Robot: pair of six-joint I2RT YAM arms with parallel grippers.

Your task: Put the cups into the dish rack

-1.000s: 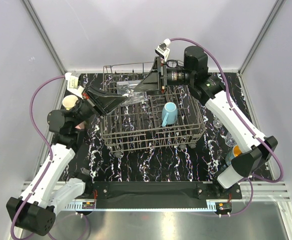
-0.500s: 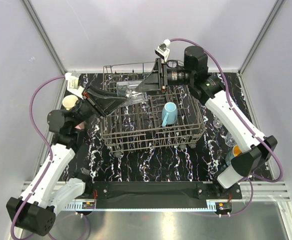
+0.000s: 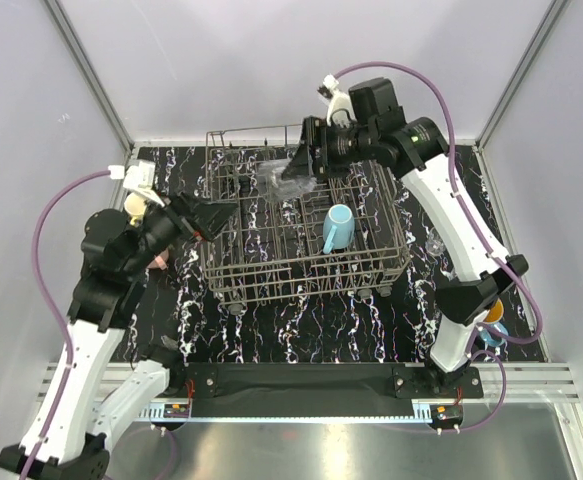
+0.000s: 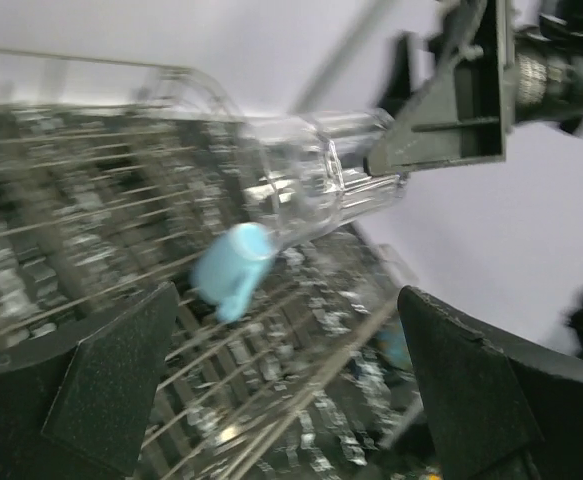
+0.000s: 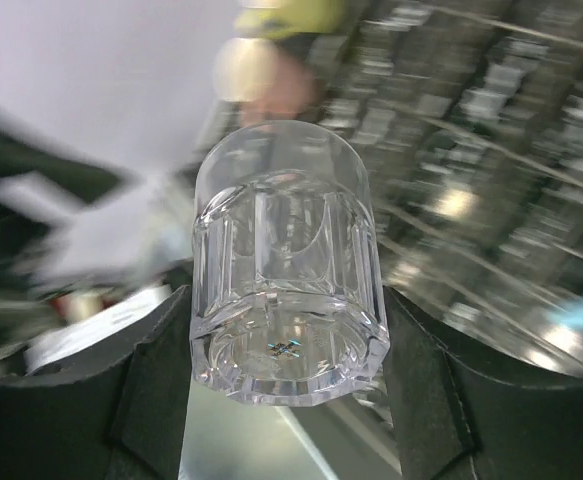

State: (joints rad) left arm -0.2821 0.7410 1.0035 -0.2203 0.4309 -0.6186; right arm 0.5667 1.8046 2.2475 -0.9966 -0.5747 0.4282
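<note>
My right gripper [image 3: 289, 174] is shut on a clear glass [image 3: 272, 179] and holds it sideways above the back left of the dish rack [image 3: 301, 284]. In the right wrist view the glass [image 5: 286, 290] sits base-first between both black fingers [image 5: 151, 400]. My left gripper [image 3: 223, 213] is open and empty, just off the rack's left side. Its view shows the glass [image 4: 311, 185] ahead and clear of its fingers [image 4: 101, 390]. A light blue mug [image 3: 338, 228] stands inside the rack, also seen as the mug [image 4: 233, 270] in the left wrist view.
A yellow cup [image 3: 134, 205] and a pink cup [image 3: 157, 262] sit on the table behind my left arm. A clear glass [image 3: 436, 243] and an orange-lined mug [image 3: 491, 318] stand to the right of the rack. Grey walls enclose the table.
My left gripper opened, let go of the clear glass and drew back to the left. My right gripper closed on the glass and now carries it alone, with its arm lowered a little.
</note>
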